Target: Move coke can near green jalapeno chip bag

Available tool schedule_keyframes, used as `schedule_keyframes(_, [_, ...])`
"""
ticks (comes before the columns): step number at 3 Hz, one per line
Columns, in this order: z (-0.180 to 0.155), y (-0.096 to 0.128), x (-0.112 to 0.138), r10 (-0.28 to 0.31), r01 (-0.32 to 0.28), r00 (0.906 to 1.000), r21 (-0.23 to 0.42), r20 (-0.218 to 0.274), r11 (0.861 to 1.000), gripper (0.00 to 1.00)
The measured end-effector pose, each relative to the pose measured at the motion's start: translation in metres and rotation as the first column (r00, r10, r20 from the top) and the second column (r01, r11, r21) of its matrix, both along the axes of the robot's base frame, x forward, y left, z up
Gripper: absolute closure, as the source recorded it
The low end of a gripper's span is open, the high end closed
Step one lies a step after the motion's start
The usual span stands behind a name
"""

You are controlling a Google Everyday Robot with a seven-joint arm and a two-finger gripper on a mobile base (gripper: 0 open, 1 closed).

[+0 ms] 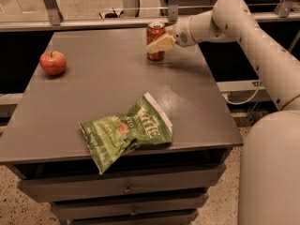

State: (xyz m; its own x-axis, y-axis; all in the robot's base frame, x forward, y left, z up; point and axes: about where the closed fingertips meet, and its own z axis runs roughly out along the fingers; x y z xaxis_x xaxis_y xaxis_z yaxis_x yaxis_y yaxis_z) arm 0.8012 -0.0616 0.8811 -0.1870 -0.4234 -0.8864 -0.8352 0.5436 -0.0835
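Observation:
The red coke can point(155, 55) stands upright on the grey table point(108, 78) at its far edge, right of the middle. My gripper point(157, 40) has reached in from the right and is at the can's upper half. It is open, with the near cream finger point(161, 44) across the can's front; the far finger is hidden behind the can. The can rests on the table. The green jalapeno chip bag point(126, 132) lies crumpled at the table's front edge, well apart from the can and nearer to me.
A red apple point(53, 62) sits at the table's left side. My white arm point(253, 36) spans the right side above the table edge. Drawers point(126, 189) are below the tabletop. A rail with metal posts point(49, 3) runs behind the table.

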Motion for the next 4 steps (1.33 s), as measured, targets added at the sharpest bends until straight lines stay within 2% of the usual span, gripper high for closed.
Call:
schedule_keyframes(1, [0.004,-0.004,-0.012,0.009,-0.008,0.9997,0.04,-0.025,0.999,0.57])
schedule_keyframes(2, [0.025,-0.004,-0.032,0.049,-0.048,0.9988,0.082,-0.005,0.995,0.81])
schedule_keyframes(3, [0.049,-0.011,-0.1,0.16,-0.16,0.9871,0.103,0.01,0.982,1.0])
schedule_keyframes(4, [0.034,-0.022,-0.156,0.239,-0.233,0.9699,0.113,-0.044,0.966,1.0])
